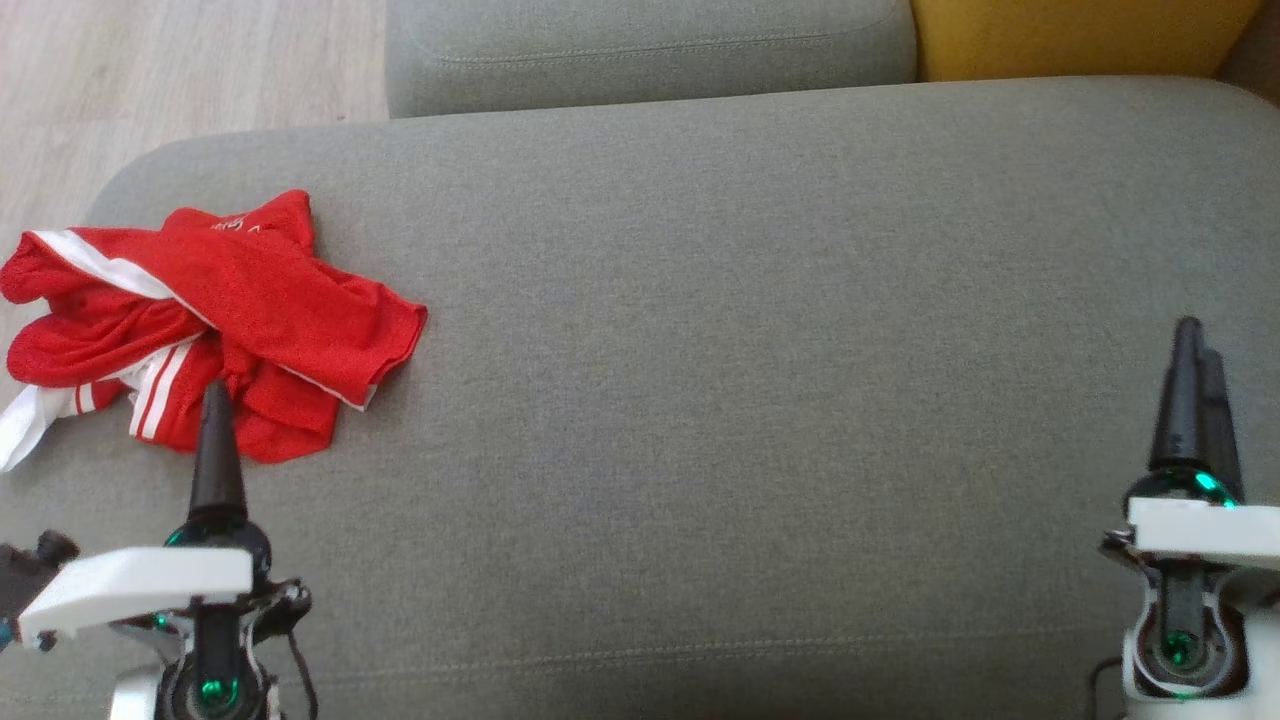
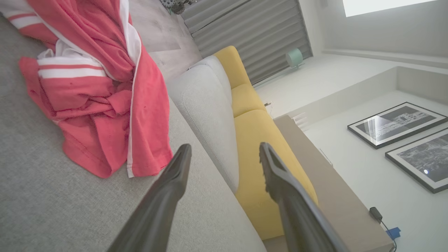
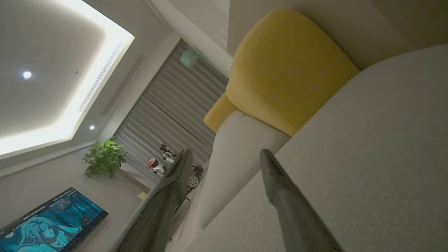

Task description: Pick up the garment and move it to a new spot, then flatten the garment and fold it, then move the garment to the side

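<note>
Nearest us, our left gripper (image 1: 214,395) rises from the lower left, its arm cut off by the bottom edge. From the head we see its two dark fingers (image 2: 173,185) lined up as one. The left wrist view shows them spread wide with nothing between them. Our right gripper (image 1: 1190,335) stands at the lower right above bare fabric, well apart from the garment. In its own wrist view its jaws are likewise wide apart and hold nothing.

Just past the left fingertips lies the garment (image 1: 230,300), red with white stripes, crumpled in a heap at the left end of the grey seat cushion (image 1: 750,300). From the head, the fingertip overlaps its near hem. From the wrist, the hem lies just beside one finger, and we cannot tell whether they touch. The folds hide the garment's shape, and a white part of it runs off the left edge of the head view.

Farther back, a grey back cushion (image 1: 650,50) and a yellow cushion (image 1: 1080,35) sit side by side, both cut off at the top. Pale wooden floor (image 1: 150,80) shows at the far left.
</note>
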Tool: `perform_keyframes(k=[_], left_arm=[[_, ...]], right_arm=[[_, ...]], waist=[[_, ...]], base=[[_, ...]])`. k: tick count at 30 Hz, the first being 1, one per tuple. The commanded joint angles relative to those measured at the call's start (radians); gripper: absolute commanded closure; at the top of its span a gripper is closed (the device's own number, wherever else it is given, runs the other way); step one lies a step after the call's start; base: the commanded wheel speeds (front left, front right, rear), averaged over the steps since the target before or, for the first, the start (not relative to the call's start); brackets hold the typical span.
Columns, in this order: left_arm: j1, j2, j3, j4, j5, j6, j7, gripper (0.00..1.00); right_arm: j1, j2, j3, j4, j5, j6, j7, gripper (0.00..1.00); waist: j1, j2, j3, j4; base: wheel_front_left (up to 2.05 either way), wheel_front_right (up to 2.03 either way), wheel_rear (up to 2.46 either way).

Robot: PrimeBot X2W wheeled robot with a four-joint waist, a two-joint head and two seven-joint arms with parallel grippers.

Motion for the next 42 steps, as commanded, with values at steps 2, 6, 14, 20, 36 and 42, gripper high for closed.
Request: perform_keyframes(k=[2, 6, 14, 20, 36, 42], left_arm=[[-0.053, 0.015, -0.004, -0.068, 0.064, 0.015, -0.014, 0.0], [-0.051, 0.015, -0.029, -0.096, 0.161, 0.027, -0.025, 0.0], [-0.06, 0.016, -0.073, -0.17, 0.342, 0.069, -0.049, 0.0], [-0.061, 0.017, -0.109, -0.197, 0.455, 0.083, -0.064, 0.0], [-0.073, 0.139, -0.323, -0.193, 0.763, 0.267, -0.11, 0.0], [-0.089, 0.195, -0.415, -0.17, 0.831, 0.344, -0.128, 0.0]], right_arm=[[-0.063, -0.015, 0.033, -0.055, -0.082, 0.004, -0.017, 0.0], [-0.069, -0.014, 0.045, -0.063, -0.165, 0.004, -0.029, 0.0], [-0.08, -0.018, 0.079, -0.107, -0.334, 0.004, -0.052, 0.0], [-0.081, -0.031, 0.115, -0.115, -0.434, 0.005, -0.067, 0.0], [-0.065, -0.016, 0.144, -0.112, -0.678, 0.006, -0.113, 0.0], [-0.056, -0.008, 0.153, -0.087, -0.762, 0.006, -0.131, 0.0]], waist=[[0.0, 0.0, 0.0, 0.001], [0.0, 0.0, 0.0, 0.0], [0.0, 0.0, 0.004, -0.001], [0.0, 0.0, 0.003, -0.001], [0.0, 0.0, -0.004, -0.008], [0.0, 0.0, -0.009, -0.009]], base=[[0.0, 0.0, 0.0], [0.0, 0.0, 0.0], [0.0, 0.0, 0.0], [0.0, 0.0, 0.0], [0.0, 0.0, 0.0], [0.0, 0.0, 0.0]])
